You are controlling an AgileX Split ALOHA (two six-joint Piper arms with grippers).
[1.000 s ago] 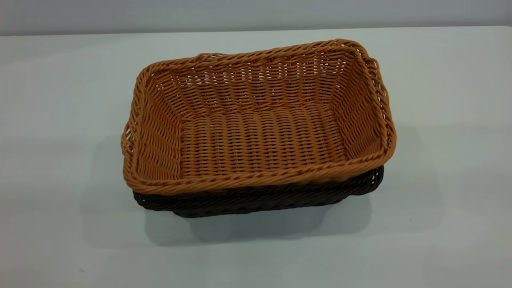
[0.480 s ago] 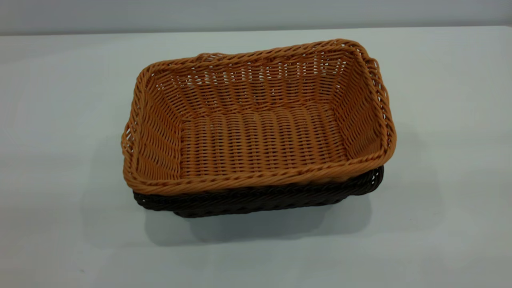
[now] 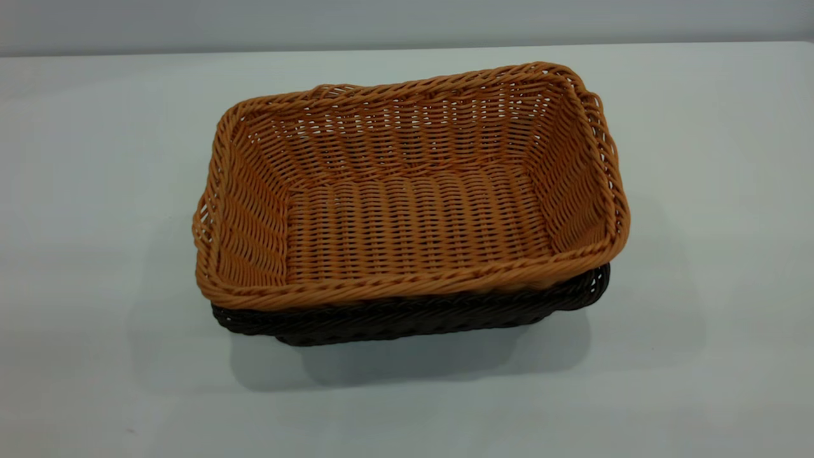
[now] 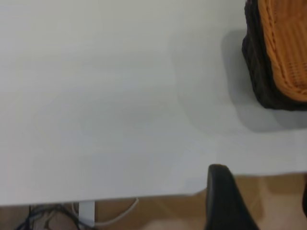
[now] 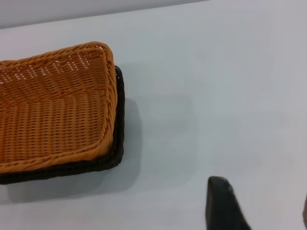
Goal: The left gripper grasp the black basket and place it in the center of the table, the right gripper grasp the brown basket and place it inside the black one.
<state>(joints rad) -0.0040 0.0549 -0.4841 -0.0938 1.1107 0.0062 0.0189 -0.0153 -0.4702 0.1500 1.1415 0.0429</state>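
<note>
Hovering well apart from the nested baskets, the left gripper (image 4: pixel 259 201) sits above the white-grey table (image 3: pixel 95 159) edge; the right gripper (image 5: pixel 259 203) hangs over bare tabletop. Each shows spread fingers, holding nothing. The orange-tan woven wicker basket (image 3: pixel 413 216) sits inside the very dark brown-black wicker basket (image 3: pixel 407 321), mid-table, long axes running left-right in the exterior view, openings upward.
</note>
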